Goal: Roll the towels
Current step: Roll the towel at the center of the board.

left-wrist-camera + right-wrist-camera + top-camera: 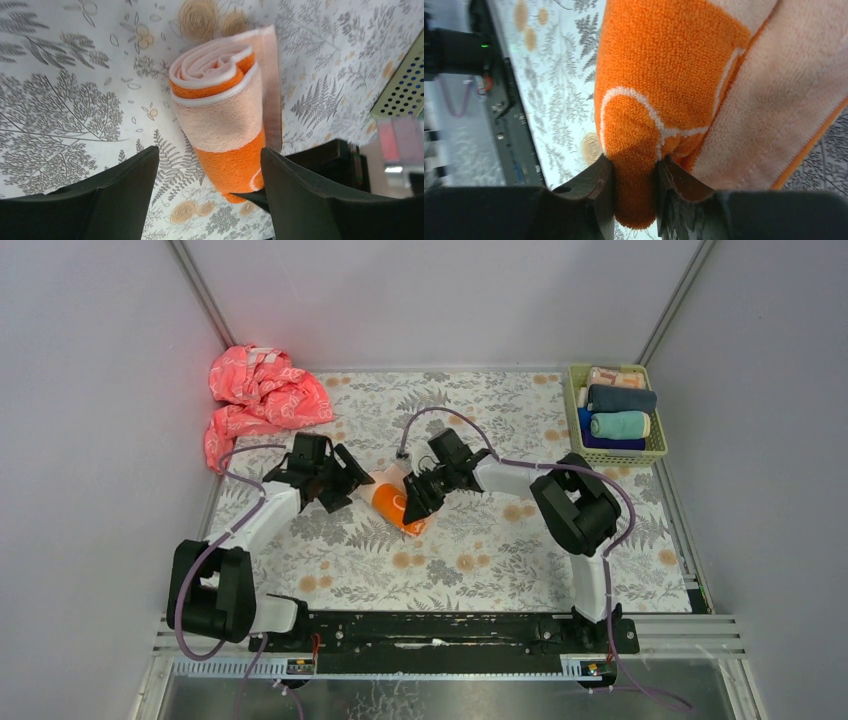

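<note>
The orange and pale peach towel (393, 502) lies rolled up on the floral mat (500, 540), between the two arms. In the left wrist view the roll (225, 115) shows its spiral end, and my left gripper (209, 152) is open, a finger on each side of its orange end. My right gripper (634, 170) is shut on a fold at the orange end of that towel (664, 65). Seen from above, the left gripper (345, 480) is at the roll's left and the right gripper (415, 502) at its right. A mint-teal towel (620, 425) lies rolled in the basket.
A green basket (572, 405) at the back right corner holds several rolled towels, a dark blue one (620, 398) among them. A crumpled pink cloth (258, 395) lies at the back left corner. Grey walls close in both sides.
</note>
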{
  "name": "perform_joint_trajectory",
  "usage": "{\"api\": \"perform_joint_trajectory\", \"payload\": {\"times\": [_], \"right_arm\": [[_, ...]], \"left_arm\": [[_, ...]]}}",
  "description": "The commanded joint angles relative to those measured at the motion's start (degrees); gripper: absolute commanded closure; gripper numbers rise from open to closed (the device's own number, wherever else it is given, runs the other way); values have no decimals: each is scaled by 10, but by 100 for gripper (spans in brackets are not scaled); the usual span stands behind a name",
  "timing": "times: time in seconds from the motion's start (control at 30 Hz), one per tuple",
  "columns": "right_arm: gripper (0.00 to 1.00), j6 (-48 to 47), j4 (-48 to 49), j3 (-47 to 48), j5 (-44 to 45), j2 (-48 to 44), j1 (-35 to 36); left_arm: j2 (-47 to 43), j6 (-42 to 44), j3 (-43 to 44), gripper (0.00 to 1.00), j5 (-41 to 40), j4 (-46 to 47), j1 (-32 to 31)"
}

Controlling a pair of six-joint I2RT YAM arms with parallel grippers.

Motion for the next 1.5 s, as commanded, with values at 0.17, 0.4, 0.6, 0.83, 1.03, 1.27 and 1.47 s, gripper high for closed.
{"api": "perform_joint_trajectory", "payload": {"times": [0.17,0.4,0.6,0.83,1.03,1.27,1.47], "right_arm": [[86,101,-12,-41,-213,94,-43],[84,137,17,-64,-193,102,-54],[59,120,-16,-85,-25,2,-53],[36,70,-53,-94,203,-142,-24],[25,2,-59,-82,405,-201,77],[14,-67,-39,-60,526,-190,166],[13,-124,-40,-42,592,-117,224]], "left_arm": [[35,-32,-11,26,53,43,-27],[120,-20,14,37,31,59,-49],[161,-11,-10,47,23,67,-57],[175,5,-16,47,6,55,-61],[179,10,-9,47,1,45,-68],[181,10,-2,46,1,44,-76],[188,11,4,45,3,43,-78]]}}
